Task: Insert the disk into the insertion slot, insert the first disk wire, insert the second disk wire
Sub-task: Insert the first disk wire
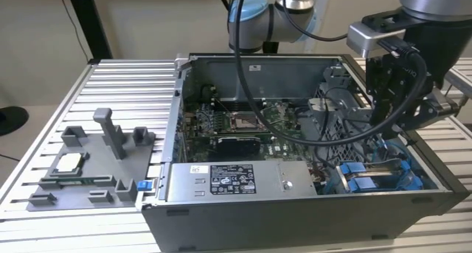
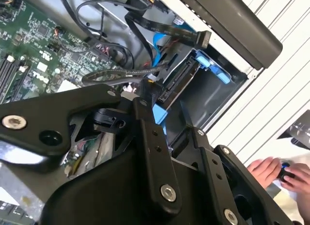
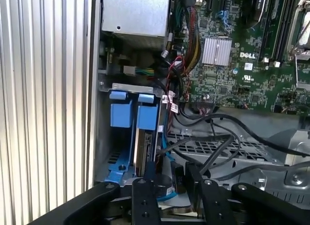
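An open computer case [image 1: 295, 209] is seen on a slatted metal table [image 1: 110, 87]. The gripper [image 1: 394, 115] has been lowered into the case, above the cable end of the blue disk trays.

In the first wrist view, the disk [image 3: 144, 147] is seen edge-on just ahead of the gripper [image 3: 169, 174]. It is seated in the insertion slot [image 3: 128, 87], with its blue carrier end on the side far from the gripper. A second blue-ended tray [image 3: 121, 109] is set just beside it in the same cage.

A black connector [image 3: 177, 175] is located at the gripper's tip, close to the near end of the disk. The gripper is open, not clenched on it.

In the second wrist view, the same connector [image 2: 147, 92] is seen right by the gripper [image 2: 167, 109], next to the disk [image 2: 179, 82], and a blue cable [image 2: 158, 46] is looped beyond it. The green motherboard [image 3: 242, 65] lies off to one side of the gripper. A person's hands [image 2: 271, 171] are seen outside the case, well apart from the gripper.
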Tool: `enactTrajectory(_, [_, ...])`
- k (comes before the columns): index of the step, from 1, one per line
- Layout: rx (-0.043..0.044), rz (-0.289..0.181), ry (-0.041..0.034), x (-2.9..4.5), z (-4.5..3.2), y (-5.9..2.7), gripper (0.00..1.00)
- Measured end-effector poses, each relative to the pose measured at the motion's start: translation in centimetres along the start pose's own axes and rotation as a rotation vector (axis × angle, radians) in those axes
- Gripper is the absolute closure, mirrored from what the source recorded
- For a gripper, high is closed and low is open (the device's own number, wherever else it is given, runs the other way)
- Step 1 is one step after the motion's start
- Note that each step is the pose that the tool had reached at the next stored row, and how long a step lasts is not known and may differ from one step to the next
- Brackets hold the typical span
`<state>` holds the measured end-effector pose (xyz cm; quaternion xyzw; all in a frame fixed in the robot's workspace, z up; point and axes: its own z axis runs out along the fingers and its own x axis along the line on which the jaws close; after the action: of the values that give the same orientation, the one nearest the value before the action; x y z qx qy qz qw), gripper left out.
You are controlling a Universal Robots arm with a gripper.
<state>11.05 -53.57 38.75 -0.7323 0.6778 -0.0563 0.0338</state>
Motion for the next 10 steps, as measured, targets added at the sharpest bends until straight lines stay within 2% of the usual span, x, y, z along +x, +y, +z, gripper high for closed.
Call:
enactTrajectory(2, [0.0122, 0.0, 0.0021, -0.11, -0.01, 0.12, 0.0])
enactTrajectory(3, [0.0187, 0.0, 0.0028, -0.17, -0.02, 0.16, 1.0])
enactTrajectory(7, [0.0459, 0.001, 0.0049, -0.44, -0.03, 0.3, 1.0])
enactTrajectory(10, [0.0604, 0.001, 0.006, -0.68, 0.0, 0.43, 1.0])
